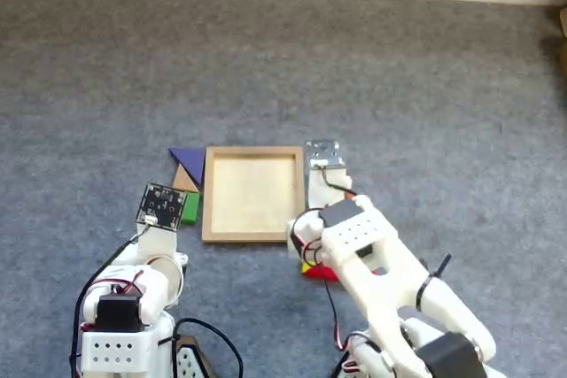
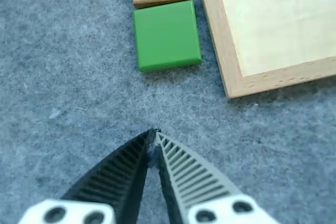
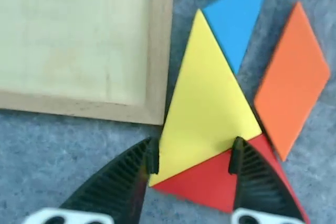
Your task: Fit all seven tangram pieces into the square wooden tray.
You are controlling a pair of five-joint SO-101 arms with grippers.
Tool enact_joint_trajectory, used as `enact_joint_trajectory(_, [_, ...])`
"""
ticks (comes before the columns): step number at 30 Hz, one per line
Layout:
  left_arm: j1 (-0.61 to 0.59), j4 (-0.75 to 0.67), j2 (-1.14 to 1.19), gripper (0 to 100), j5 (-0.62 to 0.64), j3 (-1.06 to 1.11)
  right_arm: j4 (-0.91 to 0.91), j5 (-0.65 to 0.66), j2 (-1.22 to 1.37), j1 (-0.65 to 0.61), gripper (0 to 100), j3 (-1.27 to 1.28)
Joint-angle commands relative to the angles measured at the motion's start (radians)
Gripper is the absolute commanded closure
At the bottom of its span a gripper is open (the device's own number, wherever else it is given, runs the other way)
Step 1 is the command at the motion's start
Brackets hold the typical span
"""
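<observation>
So the square wooden tray [image 1: 209, 192] sits mid-table on the grey carpet [image 1: 399, 86], and all seven pieces lie outside it on the carpet.

Left side first. From the high view there's a little cluster at the tray's 9 o'clock: a dark blue triangle [image 1: 188, 159], a wood-coloured triangle [image 1: 183, 181] just beside it and a green square [image 1: 190, 208] after that, running along the tray's outer edge. The left gripper [image 2: 153, 136] has its jaws pinched fully together with nothing between them, tips down near the carpet. The green square is out ahead of those tips with a strip of carpet in between, so not touching, and the tray's corner is near it too.

Right side is where the rest are. The right arm [image 1: 354, 236] hangs over the tray's 4 o'clock corner. The right gripper [image 3: 194, 155] is spread wide, and the yellow triangle [image 3: 207, 103] lies right between the jaws, one tip near each end of a short edge. Can't tell if the tips actually press on it. A red triangle [image 3: 210, 182] butts against that short edge, partly under one finger. The yellow's pointed end runs along the tray's rim, a blue triangle [image 3: 239, 14] touches its other side, and an orange parallelogram [image 3: 293, 80] lies just beside those, outside the jaws.
</observation>
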Motion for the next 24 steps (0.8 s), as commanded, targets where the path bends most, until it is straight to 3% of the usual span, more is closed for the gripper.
enact_joint_trajectory(1, [0.007,0.003,-0.031,99,-0.009,0.019,-0.027,-0.003,0.079,0.074,78.2,-0.051])
enact_joint_trajectory(15, [0.007,0.003,-0.031,99,-0.009,0.019,-0.028,0.253,0.13,0.306,78.2,-0.054])
enact_joint_trajectory(19, [0.007,0.003,-0.031,99,-0.009,0.019,-0.027,0.259,0.128,0.285,78.2,-0.054])
enact_joint_trajectory(24, [0.007,0.003,-0.031,99,-0.009,0.019,-0.021,0.255,0.127,0.163,78.2,-0.054])
